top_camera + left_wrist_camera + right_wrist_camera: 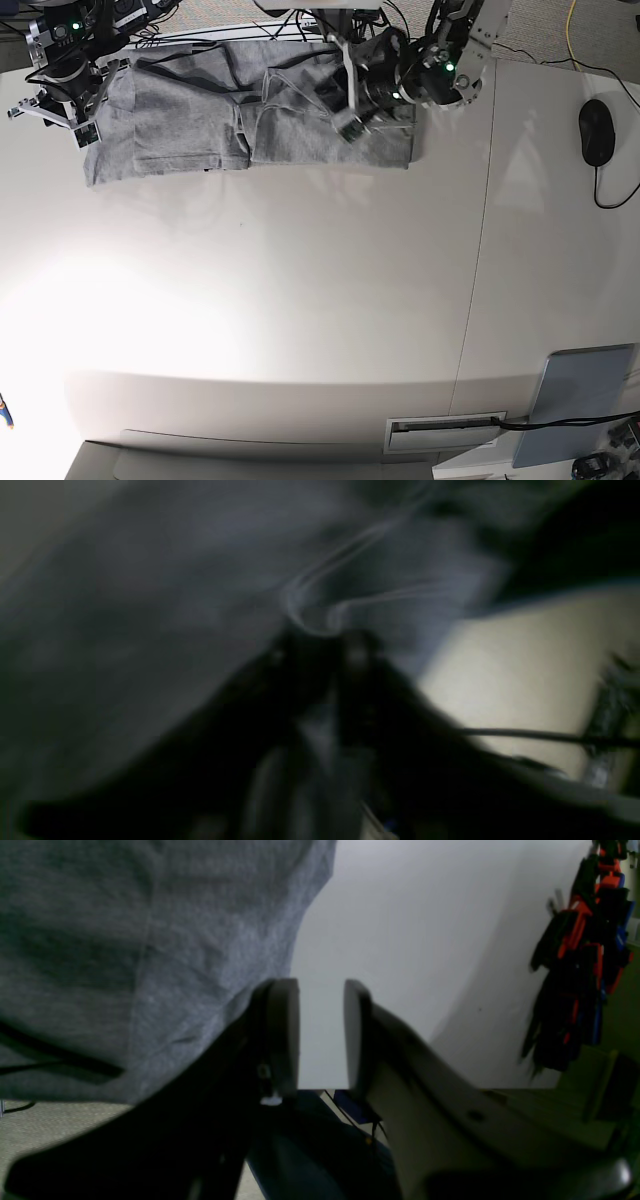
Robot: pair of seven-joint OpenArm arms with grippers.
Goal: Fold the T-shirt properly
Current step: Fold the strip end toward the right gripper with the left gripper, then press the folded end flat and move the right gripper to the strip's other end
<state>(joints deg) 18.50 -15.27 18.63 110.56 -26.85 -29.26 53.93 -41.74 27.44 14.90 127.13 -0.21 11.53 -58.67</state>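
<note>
T-shirt (200, 135): grey, rumpled, at the far edge of the white table (300, 300); long axis runs left to right in the base view.
Left gripper (320, 637): over the shirt's right part in the base view; jaws part open and closing, not yet clamped on the T-shirt; view blurred.
Right gripper (321, 1035): at the shirt's left end; jaws apart, nothing between them, cloth just beside.
Mouse (596, 132): well apart, on the right.

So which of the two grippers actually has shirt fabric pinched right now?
Neither. The left gripper is still closing, not yet clamped on the T-shirt. The right gripper is open, nothing between its pads.
</note>
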